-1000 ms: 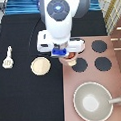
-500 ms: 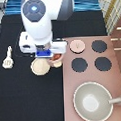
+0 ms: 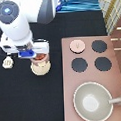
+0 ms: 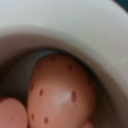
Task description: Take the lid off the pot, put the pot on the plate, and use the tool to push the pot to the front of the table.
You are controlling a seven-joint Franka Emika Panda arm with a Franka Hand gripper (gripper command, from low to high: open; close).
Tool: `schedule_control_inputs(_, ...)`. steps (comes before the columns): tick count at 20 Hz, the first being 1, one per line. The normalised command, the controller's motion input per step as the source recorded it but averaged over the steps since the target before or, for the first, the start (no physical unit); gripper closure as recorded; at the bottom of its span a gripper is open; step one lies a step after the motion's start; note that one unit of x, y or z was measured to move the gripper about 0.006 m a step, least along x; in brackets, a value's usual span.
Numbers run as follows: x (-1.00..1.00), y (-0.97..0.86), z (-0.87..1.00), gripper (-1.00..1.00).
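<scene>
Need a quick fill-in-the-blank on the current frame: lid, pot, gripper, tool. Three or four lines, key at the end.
1. The lid lies on the ____, on one of the burners.
2. The pot sits over the ____ on the table.
3. The gripper is directly above the ____.
4. The tool lies toward the exterior view's ____ of the pot.

Missing words: stove; plate; pot; left

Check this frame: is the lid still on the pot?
No. The lid lies on the stove, while the gripper holds the pot over the plate.
</scene>
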Motion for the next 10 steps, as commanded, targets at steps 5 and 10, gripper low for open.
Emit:
schedule_control_inputs(5,-0.16,-0.39,-0.64,1.0)
schedule_control_inputs(10,0.0,0.01,-0.55,1.0)
